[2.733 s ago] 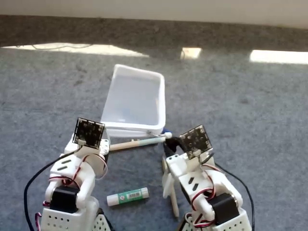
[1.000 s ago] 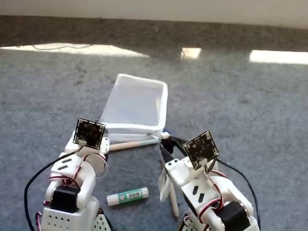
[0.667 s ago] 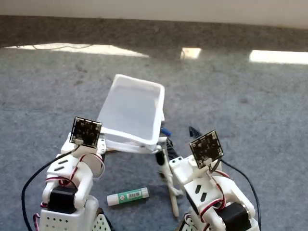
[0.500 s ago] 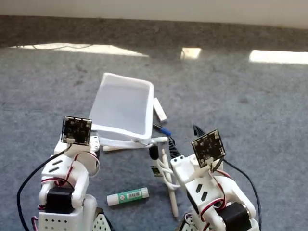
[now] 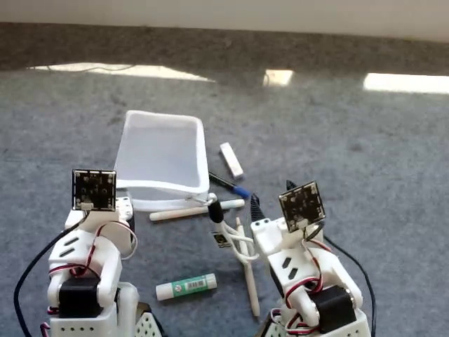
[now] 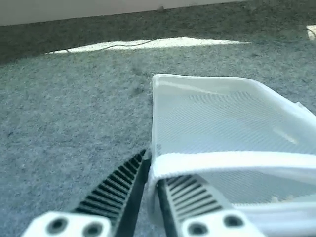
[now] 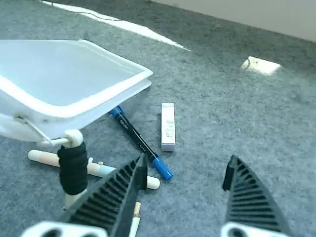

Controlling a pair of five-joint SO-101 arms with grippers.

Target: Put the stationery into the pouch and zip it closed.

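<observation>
Pouch point(image 5: 160, 158) in left pincer point(image 6: 150, 170), pen point(image 7: 140, 143) beside

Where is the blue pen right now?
In the high view the blue pen lies on the carpet beside the pouch, at its right corner, slightly nearer the arms than the small white block.

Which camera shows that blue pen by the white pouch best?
The right wrist view: the blue pen lies close, beside the pouch. The high view shows the blue pen small and distant. The left wrist view faces the pouch.
</observation>
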